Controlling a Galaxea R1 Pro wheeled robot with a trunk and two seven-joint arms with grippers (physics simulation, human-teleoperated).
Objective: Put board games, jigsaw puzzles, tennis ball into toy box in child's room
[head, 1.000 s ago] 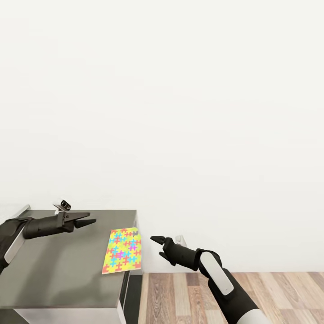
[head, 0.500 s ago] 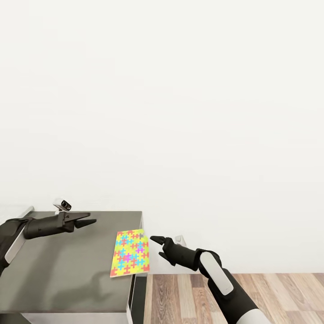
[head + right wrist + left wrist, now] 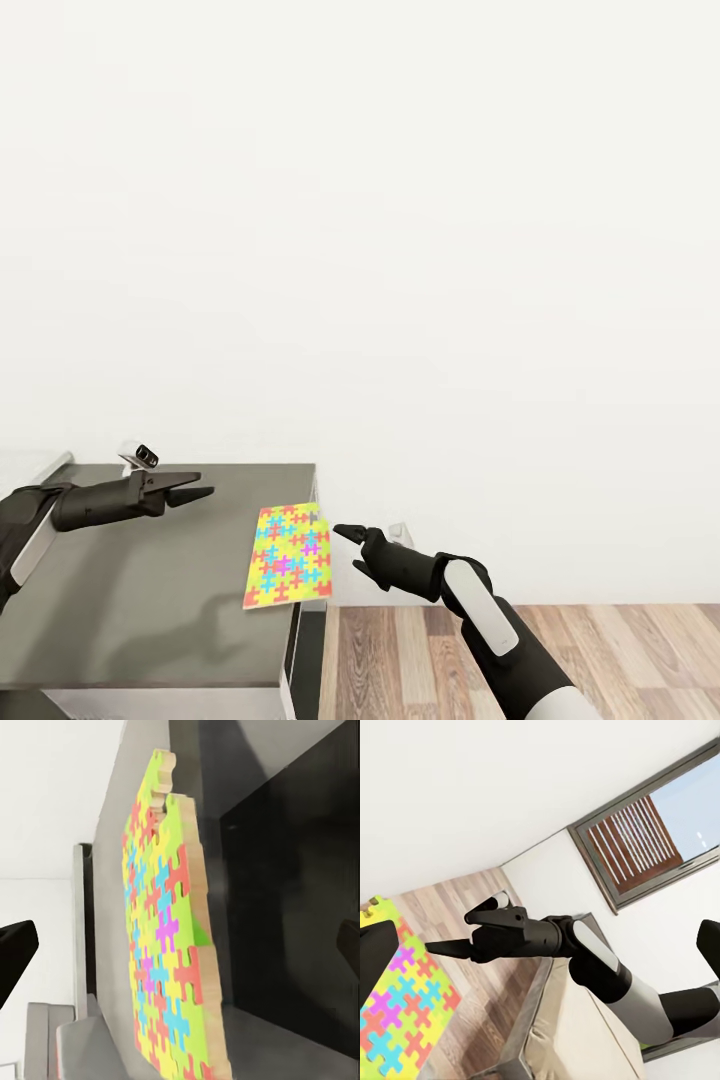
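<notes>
Surface (image 3: 120, 600) cut off at left and bottom edges of head view. Jigsaw puzzle (image 3: 397, 1020) cropped at left wrist view's edge. Right end effector (image 3: 180, 952) showing just 2 dark fingertips (image 3: 15, 949) at frame edges.

No readable text, label, brand, number or sign appears anywhere. The jigsaw puzzle (image 3: 288, 556) at the surface's (image 3: 130, 600) edge carries only coloured interlocking pieces, no lettering.
</notes>
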